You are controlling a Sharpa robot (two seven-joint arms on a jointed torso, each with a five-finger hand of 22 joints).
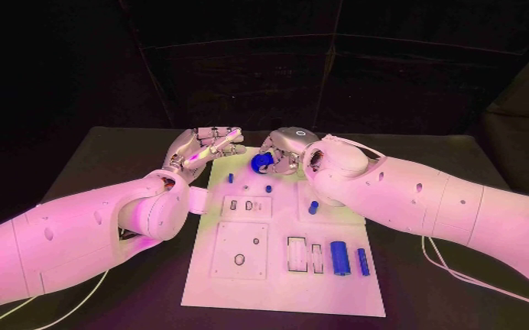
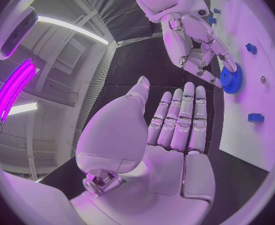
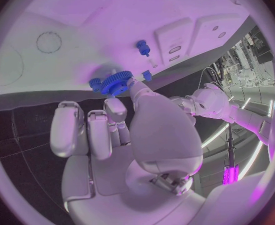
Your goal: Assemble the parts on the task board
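Observation:
The white task board (image 1: 331, 288) lies in the middle of the black table. My right hand (image 1: 289, 149) is over the board's far end and pinches a blue gear (image 1: 262, 163) between thumb and fingers, low over the board. The same gear (image 3: 115, 81) sits at my right hand's fingertips (image 3: 128, 92) in the right wrist view, and the left wrist view shows the gear (image 2: 232, 78) too. My left hand (image 1: 204, 147) hovers by the board's far left corner, fingers straight and apart, holding nothing (image 2: 175, 130).
Small blue pegs (image 1: 231, 179) (image 1: 269, 189) stand on the board's far part, with a blue piece (image 1: 313, 207) to their right. Two blue cylinders (image 1: 341, 257) (image 1: 363, 261) lie at the near right beside slots (image 1: 296, 253). Two raised white plates (image 1: 241, 250) take the board's left side.

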